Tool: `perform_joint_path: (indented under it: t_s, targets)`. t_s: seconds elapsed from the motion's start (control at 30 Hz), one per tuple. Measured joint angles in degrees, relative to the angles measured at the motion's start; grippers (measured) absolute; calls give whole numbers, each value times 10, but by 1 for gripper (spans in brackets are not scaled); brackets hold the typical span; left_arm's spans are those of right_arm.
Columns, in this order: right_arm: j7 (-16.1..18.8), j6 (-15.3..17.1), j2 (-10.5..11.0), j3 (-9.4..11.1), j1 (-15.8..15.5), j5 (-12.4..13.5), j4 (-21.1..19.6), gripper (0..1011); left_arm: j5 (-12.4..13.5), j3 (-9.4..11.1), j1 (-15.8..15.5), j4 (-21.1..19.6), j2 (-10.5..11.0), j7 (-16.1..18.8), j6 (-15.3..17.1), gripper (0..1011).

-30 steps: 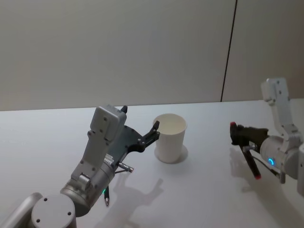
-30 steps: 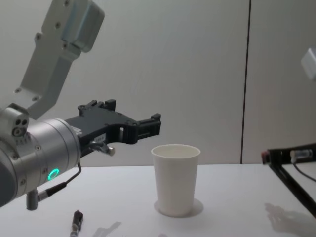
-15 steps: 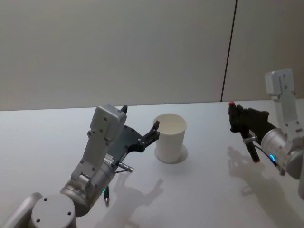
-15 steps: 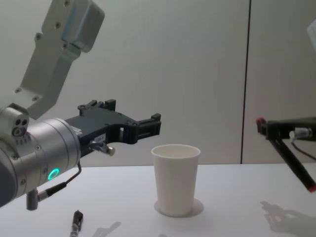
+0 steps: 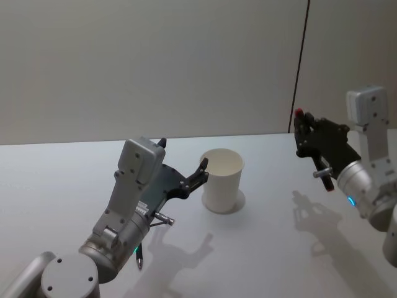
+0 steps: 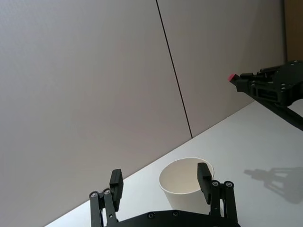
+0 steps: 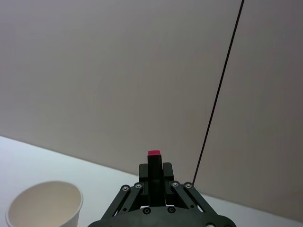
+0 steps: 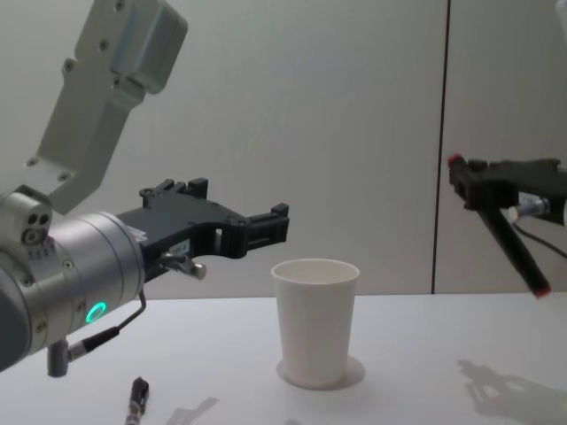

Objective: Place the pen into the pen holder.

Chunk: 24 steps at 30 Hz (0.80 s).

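Note:
The pen holder (image 5: 222, 180), a white paper cup, stands upright on the white table (image 5: 56, 186); it also shows from the chest (image 8: 314, 323) and from both wrists (image 6: 182, 189) (image 7: 42, 213). My right gripper (image 5: 302, 135) (image 8: 465, 181) hangs in the air to the right of the cup and higher than its rim, shut on the pen (image 8: 518, 252). The pen is black with red ends, and it slants down toward the right. One red end (image 7: 154, 153) sticks out past the fingers. My left gripper (image 5: 184, 155) (image 6: 160, 174) is open just left of the cup, level with its rim.
A small dark object (image 8: 137, 398) lies on the table below my left arm, near the front. A plain wall with a vertical dark seam (image 5: 299, 65) stands behind the table. The cup's shadow and the right arm's shadow fall on the table surface.
My right gripper has risen with the pen and moved a little left toward the cup. The left arm and the cup have not moved.

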Motion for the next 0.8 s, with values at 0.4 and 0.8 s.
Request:
perform_joint_path:
  t_s: [0.4,0.8]
  targets:
    - [-4,-145,-15,-12,20,-37,50,163,0,0,0,0,0,0,0,1000]
    - [-3,-295,-50,-27,81,-61,172,163,0,0,0,0,0,0,0,1000]
